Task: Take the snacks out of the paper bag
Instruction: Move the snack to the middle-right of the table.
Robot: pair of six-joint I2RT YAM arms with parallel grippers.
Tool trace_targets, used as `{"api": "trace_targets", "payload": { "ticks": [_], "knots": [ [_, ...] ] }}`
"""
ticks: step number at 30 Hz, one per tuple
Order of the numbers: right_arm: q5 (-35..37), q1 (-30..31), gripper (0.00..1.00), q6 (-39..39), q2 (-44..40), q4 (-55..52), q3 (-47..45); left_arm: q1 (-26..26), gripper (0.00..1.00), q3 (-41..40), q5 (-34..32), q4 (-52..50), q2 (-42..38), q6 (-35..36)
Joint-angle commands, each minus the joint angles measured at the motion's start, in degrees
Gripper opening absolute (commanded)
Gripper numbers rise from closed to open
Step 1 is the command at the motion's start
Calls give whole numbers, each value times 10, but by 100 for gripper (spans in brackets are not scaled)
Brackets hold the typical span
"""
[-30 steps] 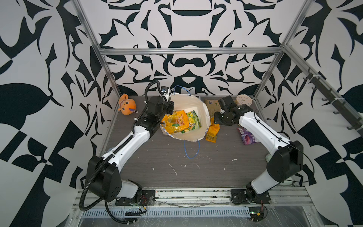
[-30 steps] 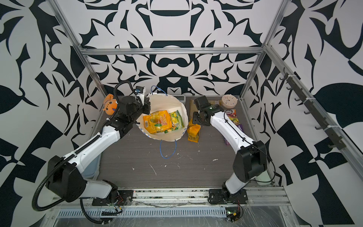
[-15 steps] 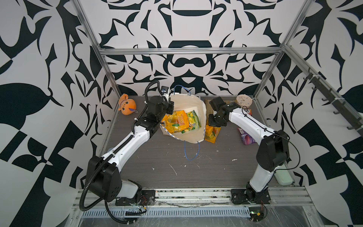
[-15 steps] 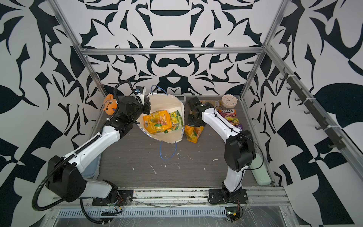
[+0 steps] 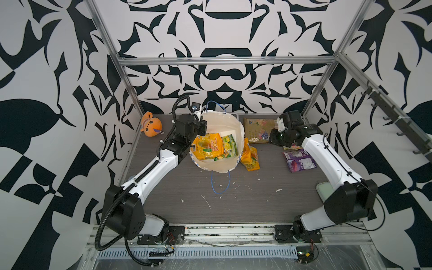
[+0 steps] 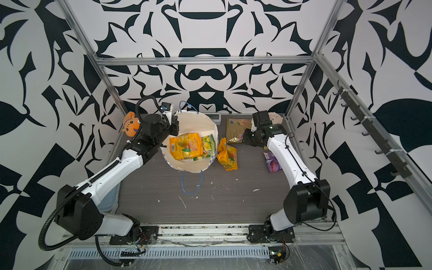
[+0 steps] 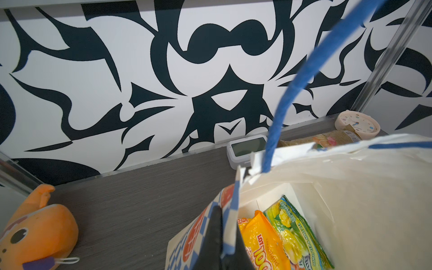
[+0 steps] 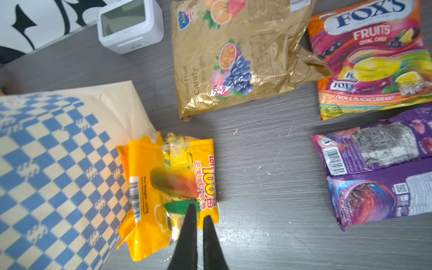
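The paper bag (image 5: 219, 126) stands open-mouthed at the back middle of the table in both top views (image 6: 194, 121). My left gripper (image 7: 228, 224) is shut on its checkered rim, on the bag's left side (image 5: 203, 127). Inside lie an orange-yellow packet (image 5: 207, 148) and a green FOX'S packet (image 5: 229, 147). Outside, a second orange-yellow packet (image 8: 163, 187) leans against the bag. A gold packet (image 8: 233, 58), a red-pink FOX'S packet (image 8: 374, 58) and a purple packet (image 8: 378, 175) lie to the right. My right gripper (image 8: 199, 211) hangs shut and empty above them (image 5: 273, 138).
An orange plush toy (image 5: 152, 127) sits at the back left. A white digital clock (image 8: 131, 23) stands behind the bag, and a round cream clock (image 6: 274, 118) is in the back right corner. A blue cord handle (image 5: 219, 182) trails onto the table in front of the bag.
My right gripper's jaws have closed with nothing in them. That arm swung in toward the bag and back out to the right. The left gripper and the bag have stayed put.
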Motion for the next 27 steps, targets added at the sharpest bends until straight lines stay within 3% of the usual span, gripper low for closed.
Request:
{"api": "trace_targets", "payload": {
  "ticks": [1, 4, 11, 17, 27],
  "knots": [
    [-86, 32, 3, -2, 13, 62, -28, 3, 0, 24, -1, 40, 0, -6],
    [-88, 69, 2, -3, 44, 93, -40, 3, 0, 24, -10, 41, 0, -9],
    [-192, 103, 1, 49, 64, 256, -85, 7, 0, 26, -25, 27, -6, 8],
    [-135, 127, 0, 24, 151, 225, -47, 15, 0, 24, -25, 27, -10, 3],
    [-24, 136, 0, 4, 194, 166, -39, 14, 0, 25, -23, 22, -9, 2]
  ]
}}
